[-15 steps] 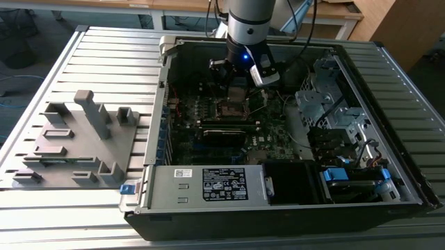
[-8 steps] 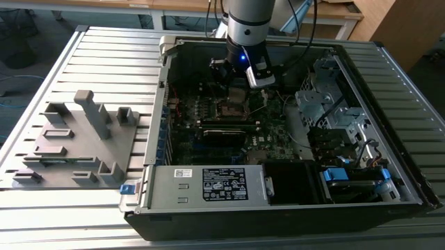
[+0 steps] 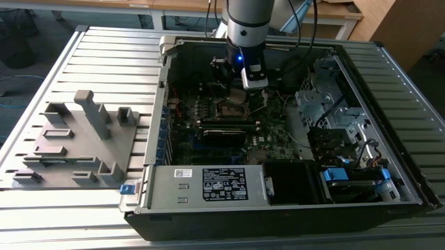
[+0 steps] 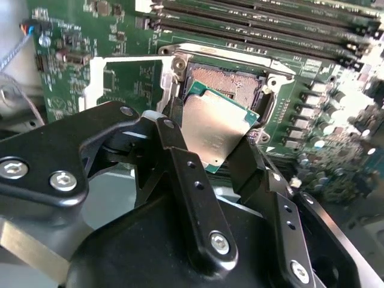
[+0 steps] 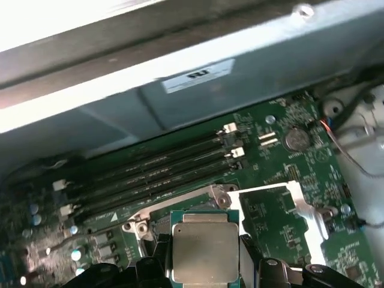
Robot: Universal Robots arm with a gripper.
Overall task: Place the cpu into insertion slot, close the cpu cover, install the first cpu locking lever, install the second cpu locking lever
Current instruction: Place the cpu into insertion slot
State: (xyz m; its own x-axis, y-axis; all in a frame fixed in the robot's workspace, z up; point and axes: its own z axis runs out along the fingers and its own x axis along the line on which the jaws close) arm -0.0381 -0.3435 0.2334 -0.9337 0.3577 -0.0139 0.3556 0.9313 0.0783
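I have the gripper down inside the open computer case, which sits on the slatted metal table. In the exterior view the arm comes in from the far side and hangs over the middle of the motherboard.

The black fingers are closed in on the cpu, one on each of two opposite edges, with its dull metal top facing the cameras. In both wrist views the chip is clamped between them. It is tilted, not level, and sits over the insertion slot, whose field of gold contacts is still partly bare beyond its far edge. I cannot tell whether the low corner touches the slot.

The cpu cover is swung fully open and lies to one side of the slot, with green board showing through its open centre. The first wrist view has the same silver frame beside the chip. The long black memory slots run just past the slot, and a coin battery sits beyond the cover.

At the exterior view's left a grey fixture stands on the table, close beside the case
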